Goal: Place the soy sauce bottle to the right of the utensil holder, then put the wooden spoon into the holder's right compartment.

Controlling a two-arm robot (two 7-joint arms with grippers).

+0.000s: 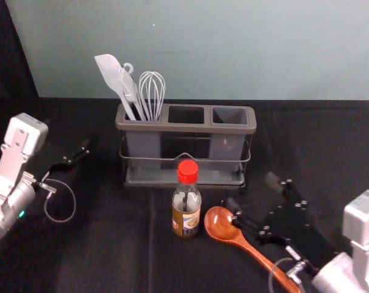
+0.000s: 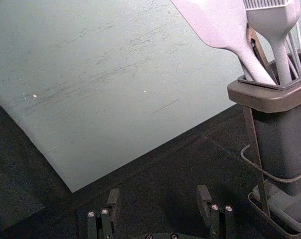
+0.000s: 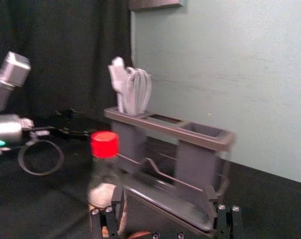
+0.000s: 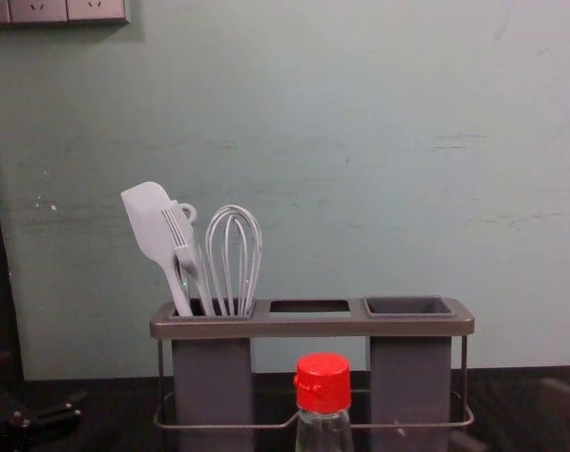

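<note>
Soy sauce bottle: standing upright before the holder, just beside the spoon's bowl; it has yet to go over to the right.
Bottle's feel: likely stiff, smooth and a bit slippery, probably glass; how full, I can't tell, so I'd allow for a top that tips easily.
Bottle's hold: around the straight body at the label, I'd say, leaving the red cap alone.
Wooden spoon: lying aslant, bowl toward the holder, handle running back under the right arm; light and rigid by its look, glossy enough to roll in a loose pinch.
Spoon's hold: along the handle, so it can go upright into the right compartment.
Right gripper: fingers spread wide, nothing between them, above the spoon and near the bottle.
Left gripper: parked left of the holder, fingers apart, empty.
</note>
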